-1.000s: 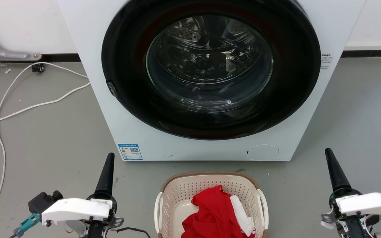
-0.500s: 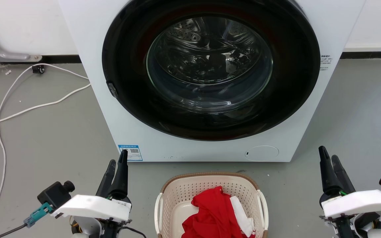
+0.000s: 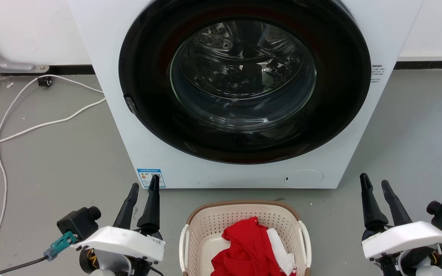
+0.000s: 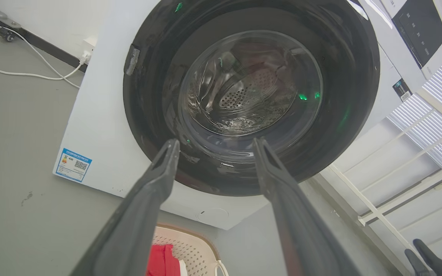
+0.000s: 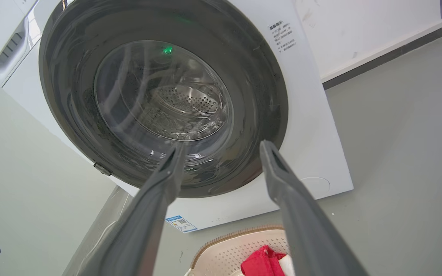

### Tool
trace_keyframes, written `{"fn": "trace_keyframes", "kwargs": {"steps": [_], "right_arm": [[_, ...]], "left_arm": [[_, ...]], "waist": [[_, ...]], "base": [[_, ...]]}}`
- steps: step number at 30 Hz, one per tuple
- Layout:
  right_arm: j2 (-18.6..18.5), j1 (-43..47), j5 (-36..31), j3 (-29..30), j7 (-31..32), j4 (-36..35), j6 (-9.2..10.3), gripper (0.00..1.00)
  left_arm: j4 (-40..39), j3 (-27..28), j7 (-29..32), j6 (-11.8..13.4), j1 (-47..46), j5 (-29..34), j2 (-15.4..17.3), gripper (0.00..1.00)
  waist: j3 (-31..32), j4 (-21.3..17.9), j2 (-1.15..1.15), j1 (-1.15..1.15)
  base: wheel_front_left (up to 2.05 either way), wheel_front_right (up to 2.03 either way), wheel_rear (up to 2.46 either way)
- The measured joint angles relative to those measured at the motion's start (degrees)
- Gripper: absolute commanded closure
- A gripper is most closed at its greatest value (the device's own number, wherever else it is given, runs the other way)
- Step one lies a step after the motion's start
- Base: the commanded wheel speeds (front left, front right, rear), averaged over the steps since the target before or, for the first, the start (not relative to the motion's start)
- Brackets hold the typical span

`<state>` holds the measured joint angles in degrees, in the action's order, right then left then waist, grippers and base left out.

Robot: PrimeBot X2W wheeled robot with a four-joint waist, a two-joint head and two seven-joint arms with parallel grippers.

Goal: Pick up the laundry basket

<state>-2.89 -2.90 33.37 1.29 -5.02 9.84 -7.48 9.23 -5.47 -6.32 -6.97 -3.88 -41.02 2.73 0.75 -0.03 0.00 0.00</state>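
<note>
left gripper (image 3: pixel 144 181), right gripper (image 3: pixel 373 179) still open, likely clear of basket (image 3: pixel 244 203)

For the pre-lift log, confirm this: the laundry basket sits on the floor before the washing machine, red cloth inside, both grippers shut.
Not shut: the left gripper and right gripper are both open, as the head view shows. The laundry basket, red cloth and washing machine are as you said.

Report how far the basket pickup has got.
Done: little; the left gripper and right gripper stand open on either side of the laundry basket, touching nothing. In hand: nothing held. Left: close on its white handles and lift it, red cloth inside, off the floor.
</note>
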Motion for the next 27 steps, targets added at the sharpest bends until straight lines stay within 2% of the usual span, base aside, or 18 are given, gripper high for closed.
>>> {"fn": "trace_keyframes", "kwargs": {"steps": [15, 27], "right_arm": [[0.0, 0.5, -11.2, -0.5, -0.1, -0.2, -0.01, 0.0], [0.0, 0.7, -17.3, -0.6, -0.3, 0.0, -0.01, 0.0]], "left_arm": [[0.9, -1.5, -2.4, 1.0, 0.0, 11.2, 0.0, 0.0], [1.7, -2.6, -3.9, 2.0, -0.1, 18.3, 0.0, 0.0]], "waist": [[0.2, -0.2, 0.0, 0.0], [0.3, -0.2, 0.0, 0.0]], "base": [[0.0, 0.0, 0.0], [0.0, 0.0, 0.0]]}}
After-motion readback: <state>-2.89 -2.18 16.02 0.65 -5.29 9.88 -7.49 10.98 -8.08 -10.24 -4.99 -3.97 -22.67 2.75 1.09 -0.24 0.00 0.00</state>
